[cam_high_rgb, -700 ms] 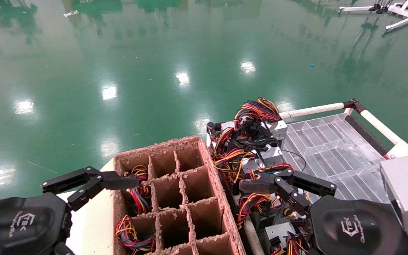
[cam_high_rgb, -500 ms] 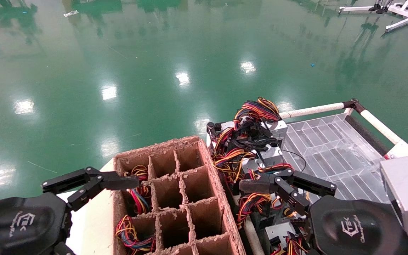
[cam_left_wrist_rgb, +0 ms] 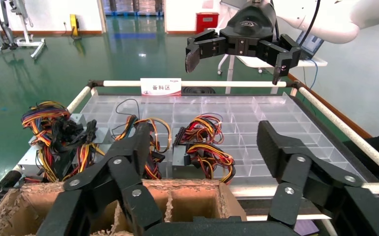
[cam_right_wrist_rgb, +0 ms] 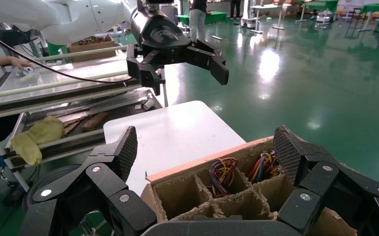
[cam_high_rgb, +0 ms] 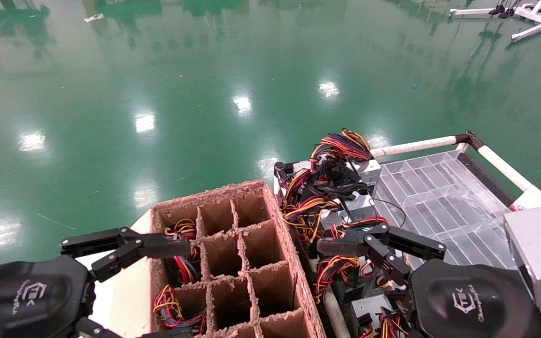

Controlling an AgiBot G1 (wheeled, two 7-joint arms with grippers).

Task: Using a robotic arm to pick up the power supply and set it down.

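Left gripper (cam_high_rgb: 158, 245) has not moved since the earlier head frames, only closed a little: the finger tips now sit over the near-left cells of the cardboard divider box (cam_high_rgb: 294, 277). Fingers are spread apart with nothing between them; the left wrist view confirms this, with both black fingers (cam_left_wrist_rgb: 128, 162) splayed wide above the box edge.

Right gripper (cam_high_rgb: 345, 246) is unchanged from the earlier frames. It hovers over the wire tangle just right of the box, fingers apart and empty, as the right wrist view also shows (cam_right_wrist_rgb: 204, 147).

Power supply (cam_high_rgb: 362, 206): silver-grey box with red, yellow, orange and black wires, lying on the clear compartment tray (cam_high_rgb: 439, 197) among several like units, just beyond the right gripper. No gripper touches it. No change in its position.

Wire bundles (cam_high_rgb: 183, 265) fill the left-hand cells of the divider box; the middle and right cells that can be seen hold nothing. The box rests on a white table (cam_high_rgb: 120, 295). White-tube rail (cam_high_rgb: 416, 145) frames the tray's far side. Green glossy floor (cam_high_rgb: 204, 70) behind.
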